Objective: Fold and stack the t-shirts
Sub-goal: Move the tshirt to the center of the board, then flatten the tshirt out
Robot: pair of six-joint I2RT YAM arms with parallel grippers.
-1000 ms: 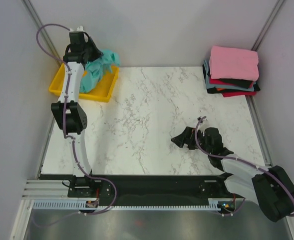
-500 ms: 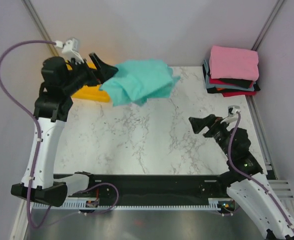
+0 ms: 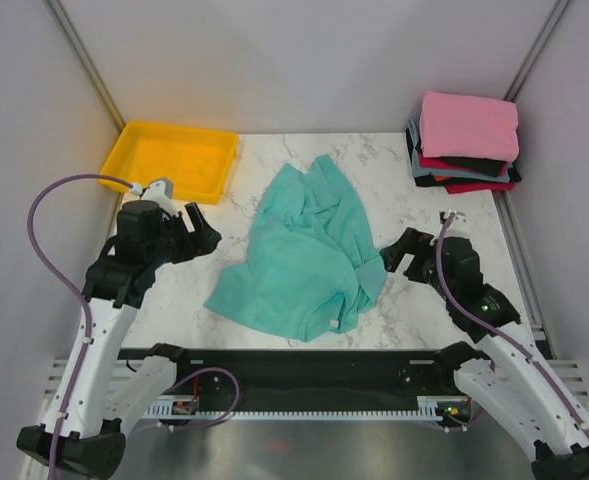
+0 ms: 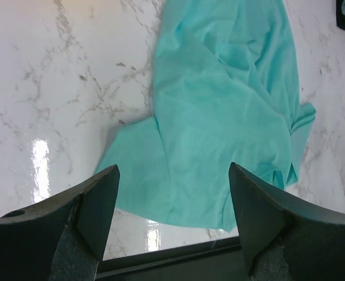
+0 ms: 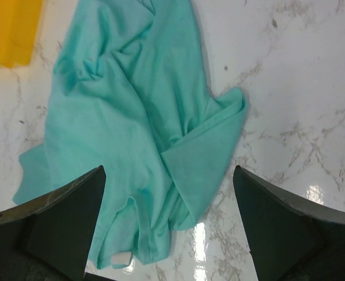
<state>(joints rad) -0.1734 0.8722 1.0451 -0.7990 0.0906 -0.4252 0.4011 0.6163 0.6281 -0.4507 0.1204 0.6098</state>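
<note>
Teal t-shirt point(image 3: 304, 250) crumpled on marble table point(image 3: 394, 190), left gripper point(image 3: 200, 228) and right gripper point(image 3: 398, 253) both spread wide, empty

The teal t-shirt point(image 3: 304, 255) has gone from the yellow tray point(image 3: 169, 160) to the table point(image 3: 394, 170), released by the left pincer point(image 3: 202, 228).

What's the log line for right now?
teal t-shirt: crumpled, unfolded | left gripper: open, empty | right gripper: open, empty | folded stack: far right corner

Soft matt teal cloth t-shirt point(image 3: 304, 250) on glossy marble-look table point(image 3: 394, 170)
</note>
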